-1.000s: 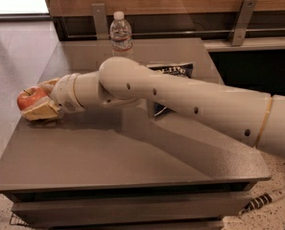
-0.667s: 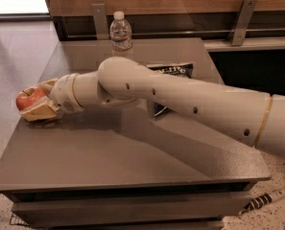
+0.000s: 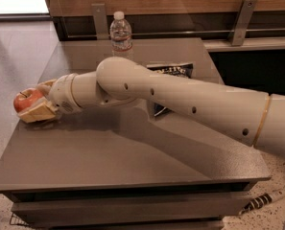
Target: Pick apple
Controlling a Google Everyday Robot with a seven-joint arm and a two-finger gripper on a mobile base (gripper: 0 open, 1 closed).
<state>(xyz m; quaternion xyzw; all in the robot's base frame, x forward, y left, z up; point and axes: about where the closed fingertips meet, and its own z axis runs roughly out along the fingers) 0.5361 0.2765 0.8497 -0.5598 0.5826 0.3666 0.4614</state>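
Grip security decides this lift: the beige two-finger gripper (image 3: 34,102) sits at the left edge of the grey stone-topped counter (image 3: 132,157), fingers closed around the small round red apple (image 3: 26,99) with yellow blush. Raise it straight up, slowly, squeeze unchanged

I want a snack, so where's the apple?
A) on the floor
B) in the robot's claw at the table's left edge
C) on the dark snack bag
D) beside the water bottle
B: the apple sits gripped in the claw at the left edge of the table, far from the water bottle.
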